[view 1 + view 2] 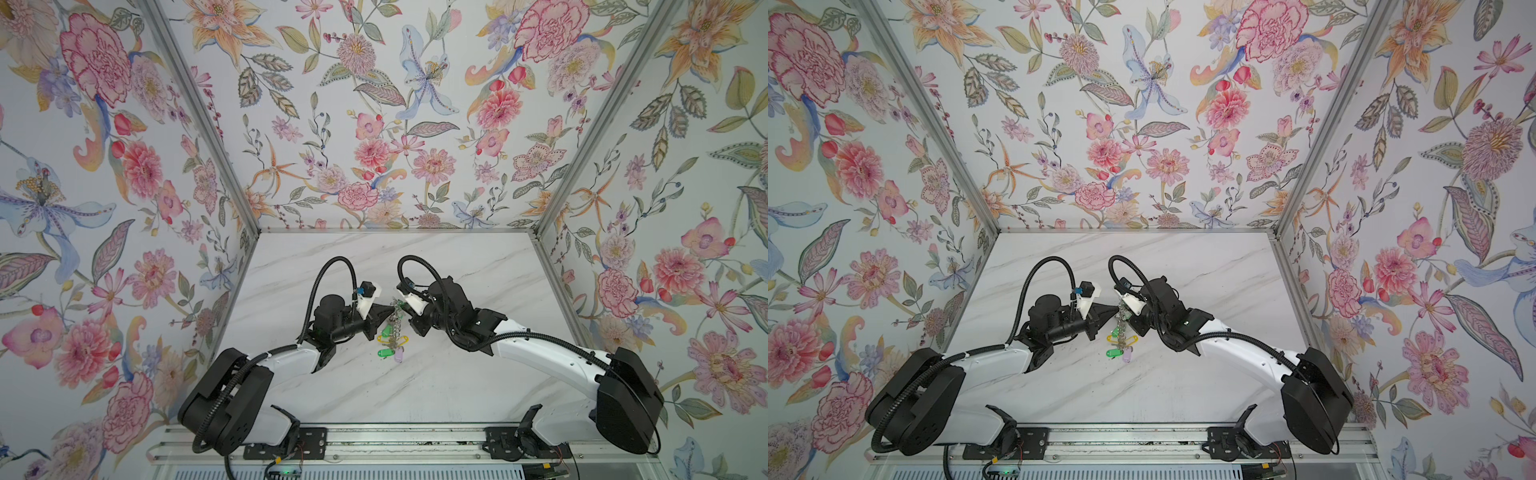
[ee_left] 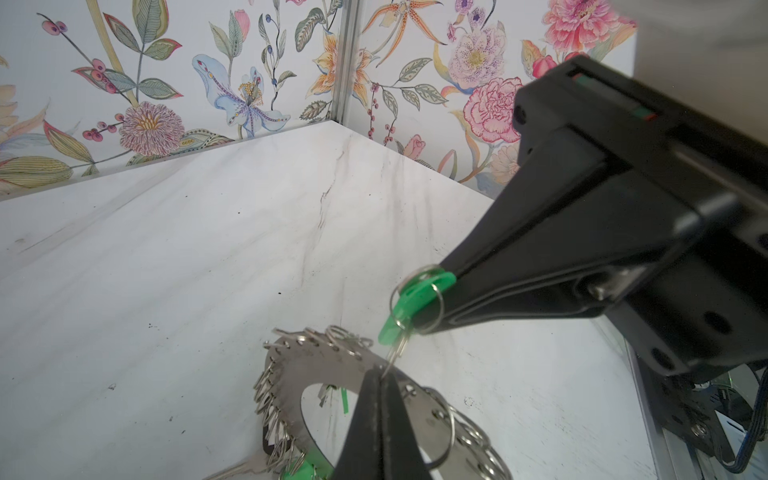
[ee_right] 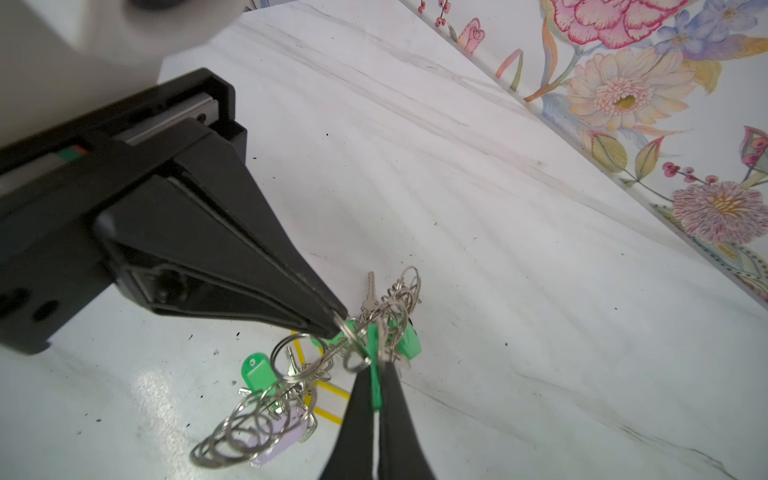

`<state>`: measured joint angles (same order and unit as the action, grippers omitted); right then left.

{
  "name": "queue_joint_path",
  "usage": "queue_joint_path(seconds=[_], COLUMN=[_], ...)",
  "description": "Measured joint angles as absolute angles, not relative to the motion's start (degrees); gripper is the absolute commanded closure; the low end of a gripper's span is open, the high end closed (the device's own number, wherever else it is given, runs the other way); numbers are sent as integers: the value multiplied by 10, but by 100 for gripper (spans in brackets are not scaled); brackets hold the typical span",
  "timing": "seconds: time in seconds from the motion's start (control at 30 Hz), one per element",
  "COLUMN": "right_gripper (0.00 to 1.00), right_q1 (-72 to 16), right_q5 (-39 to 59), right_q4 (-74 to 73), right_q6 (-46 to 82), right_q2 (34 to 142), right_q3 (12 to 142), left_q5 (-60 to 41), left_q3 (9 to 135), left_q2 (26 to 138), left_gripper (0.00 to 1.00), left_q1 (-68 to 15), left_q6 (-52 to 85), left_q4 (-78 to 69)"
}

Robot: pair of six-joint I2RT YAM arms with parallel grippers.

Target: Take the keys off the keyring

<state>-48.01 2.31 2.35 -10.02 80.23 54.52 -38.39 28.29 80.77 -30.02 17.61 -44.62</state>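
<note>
Two robot arms are meeting above the middle of a marble counter [image 1: 415, 374]. The left gripper [image 3: 338, 326] is clenching its jaws on a small wire loop [image 2: 392, 357] at the rim of the flat grey keyring [image 2: 286, 386], probably to steady it. The right gripper [image 2: 446, 282] is grasping a green tag [image 2: 419, 291], seemingly drawing that key's loop taut for removal. The keyring is hanging between the jaws, edge-on in both top views, its faces facing the arms and other keys [image 1: 388, 340] dangling beneath. The tag's long axis is pointing away from the rim, along the right jaws.
</note>
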Motion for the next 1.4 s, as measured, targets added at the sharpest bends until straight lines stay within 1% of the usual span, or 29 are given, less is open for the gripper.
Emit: queue_joint_path(seconds=[0.07, 0.17, 0.23, 0.33, 0.43, 0.53, 0.77, 0.9, 1.03, 1.23, 1.4], right_gripper=[100, 100, 100, 100, 100, 100, 100, 100, 100, 100, 100], right_q1=[-478, -479, -479, -477, -471, -466, -458, -455, -450, -450, -450], right_q5=[28, 41, 47, 54, 58, 66, 84, 89, 96, 103, 109], right_q4=[23, 20, 20, 19, 19, 17, 13, 12, 15, 39, 66], right_q6=[-96, -90, -87, -85, -85, -81, -71, -70, -70, -74, -84], right_q2=[802, 802, 802, 802, 802, 802, 804, 806, 814, 834, 844], right_q3=[545, 545, 545, 545, 545, 545, 543, 543, 543, 560, 585], left_q5=[-384, -385, -388, -398, -406, -413, -413, -396, -357, -279, -236], left_q3=[283, 283, 283, 284, 286, 286, 286, 286, 299, 352, 362], left_q2=[808, 808, 808, 809, 814, 814, 808, 784, 754, 751, 750], left_gripper=[87, 83, 83, 90, 93, 100, 100, 100, 100, 100, 100], left_q1=[-300, -300, -300, -300, -300, -300, -300, -300, -302, -332, -348], left_q6=[175, 174, 175, 176, 176, 176, 173, 164, 134, 69, 35], left_q4=[-447, -447, -449, -451, -455, -460, -457, -434, -364, -236, -189])
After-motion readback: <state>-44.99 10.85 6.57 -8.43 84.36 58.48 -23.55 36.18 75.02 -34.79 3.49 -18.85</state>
